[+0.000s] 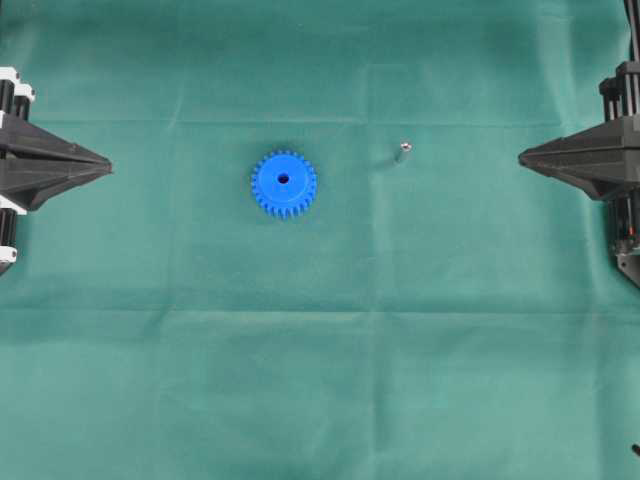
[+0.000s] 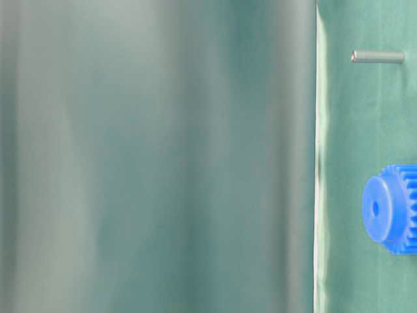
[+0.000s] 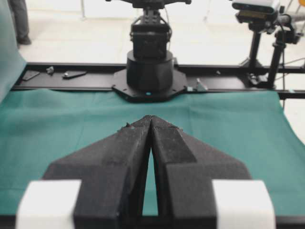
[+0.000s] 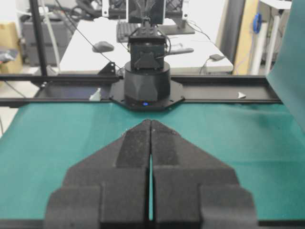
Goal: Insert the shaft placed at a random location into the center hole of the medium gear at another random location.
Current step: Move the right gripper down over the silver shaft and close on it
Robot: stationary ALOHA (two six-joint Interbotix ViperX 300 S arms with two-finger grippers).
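The blue medium gear (image 1: 284,184) lies flat on the green cloth left of centre, its dark center hole (image 1: 283,180) facing up. The small silver shaft (image 1: 403,153) stands upright apart, up and to the right of the gear. At table level the medium gear (image 2: 393,208) and the shaft (image 2: 378,57) show at the right edge. My left gripper (image 1: 108,166) rests shut and empty at the left edge, far from both. My right gripper (image 1: 522,157) rests shut and empty at the right edge. Neither wrist view shows gear or shaft; the left gripper (image 3: 150,117) and right gripper (image 4: 150,121) have tips together.
Green cloth (image 1: 320,350) covers the whole table, with fold creases. The opposite arm's black base (image 3: 149,71) stands beyond the cloth on a black rail; likewise the base (image 4: 145,81) in the right wrist view. A blurred green surface (image 2: 156,156) fills most of the table-level view.
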